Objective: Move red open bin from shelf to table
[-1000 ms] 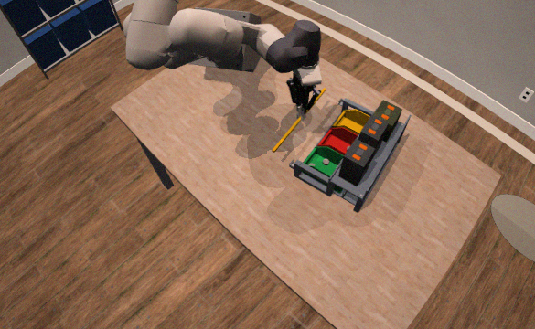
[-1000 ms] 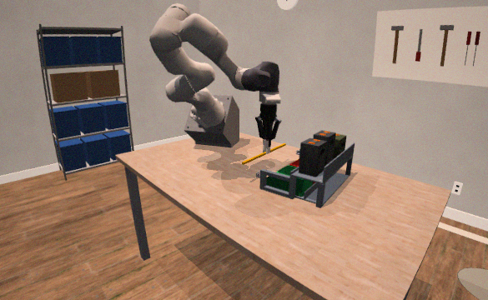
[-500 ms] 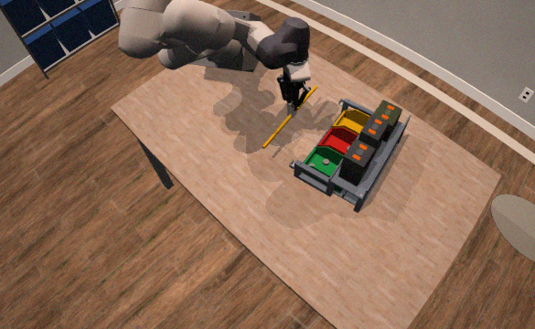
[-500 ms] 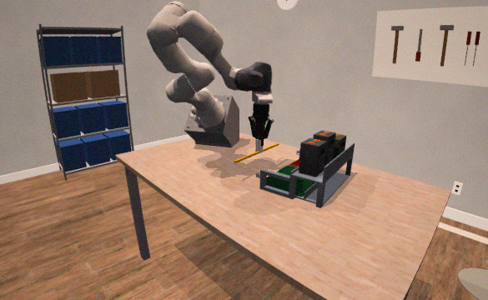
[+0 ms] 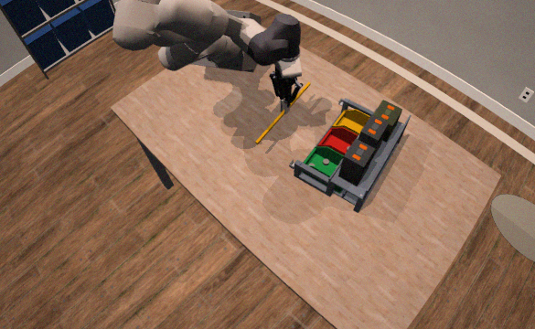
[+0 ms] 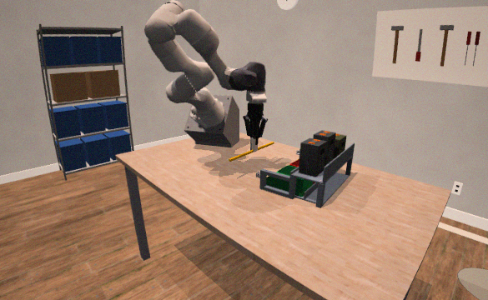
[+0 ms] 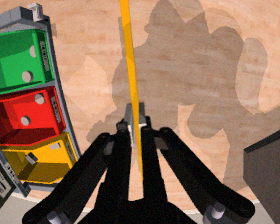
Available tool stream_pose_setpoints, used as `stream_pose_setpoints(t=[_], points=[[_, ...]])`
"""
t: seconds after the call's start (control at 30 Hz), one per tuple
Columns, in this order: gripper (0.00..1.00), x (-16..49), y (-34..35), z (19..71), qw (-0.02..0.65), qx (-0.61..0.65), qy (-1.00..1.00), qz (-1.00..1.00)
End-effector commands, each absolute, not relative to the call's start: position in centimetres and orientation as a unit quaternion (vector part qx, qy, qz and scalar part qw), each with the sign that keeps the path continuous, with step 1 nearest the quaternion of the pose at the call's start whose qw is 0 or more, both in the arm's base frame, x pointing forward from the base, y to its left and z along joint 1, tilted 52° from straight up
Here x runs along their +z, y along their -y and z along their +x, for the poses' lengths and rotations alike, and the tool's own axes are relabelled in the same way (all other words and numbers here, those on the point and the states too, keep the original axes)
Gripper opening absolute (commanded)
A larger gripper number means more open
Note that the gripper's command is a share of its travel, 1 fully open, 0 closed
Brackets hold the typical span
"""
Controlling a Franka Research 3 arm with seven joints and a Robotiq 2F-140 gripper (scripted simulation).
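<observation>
One wooden table, grey walls, plank floor

the rounded arm is pale grey, its wrist charcoal.

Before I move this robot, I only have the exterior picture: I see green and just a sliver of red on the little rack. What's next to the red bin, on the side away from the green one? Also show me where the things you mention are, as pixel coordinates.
Observer: A yellow bin (image 5: pixel 353 120) (image 7: pixel 48 167). The red bin (image 5: pixel 338 138) (image 6: pixel 295 163) (image 7: pixel 33 131) sits between it and the green bin (image 5: pixel 316 165) (image 6: pixel 286 172) (image 7: pixel 13 62).
Visitor: Oh, neat! And is there anything inside the red one? I can't see in.
Observer: Yes, the wrist view shows two round, pale grey parts (image 7: pixel 25 120) lying in it.
</observation>
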State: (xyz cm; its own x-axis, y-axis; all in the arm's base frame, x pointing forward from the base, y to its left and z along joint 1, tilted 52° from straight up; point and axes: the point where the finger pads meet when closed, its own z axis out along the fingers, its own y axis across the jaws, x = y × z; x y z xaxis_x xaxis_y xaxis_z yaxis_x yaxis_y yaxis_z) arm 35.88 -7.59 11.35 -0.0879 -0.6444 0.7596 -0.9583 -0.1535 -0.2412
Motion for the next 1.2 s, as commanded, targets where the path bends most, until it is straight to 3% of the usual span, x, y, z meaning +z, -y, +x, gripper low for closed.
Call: stream_pose_setpoints(t=[0.0, 0.33, 0.5, 0.9, 0.93, 1.07, 1.17], points=[[0.00, 10.9, 7.0, 34.9, 0.183, 0.396, 0.628, 0.645], [0.00, 10.9, 7.0, 34.9, 0.183, 0.396, 0.628, 0.645], [0.00, 9.1, 7.2, 29.6, 0.183, 0.396, 0.628, 0.645], [0.00, 9.1, 7.2, 29.6, 0.183, 0.396, 0.628, 0.645], [0.00, 10.5, 7.4, 33.5, 0.188, 0.397, 0.625, 0.646], [0.00, 9.0, 7.2, 29.4, 0.183, 0.396, 0.628, 0.645], [0.00, 9.0, 7.2, 29.4, 0.183, 0.396, 0.628, 0.645]])
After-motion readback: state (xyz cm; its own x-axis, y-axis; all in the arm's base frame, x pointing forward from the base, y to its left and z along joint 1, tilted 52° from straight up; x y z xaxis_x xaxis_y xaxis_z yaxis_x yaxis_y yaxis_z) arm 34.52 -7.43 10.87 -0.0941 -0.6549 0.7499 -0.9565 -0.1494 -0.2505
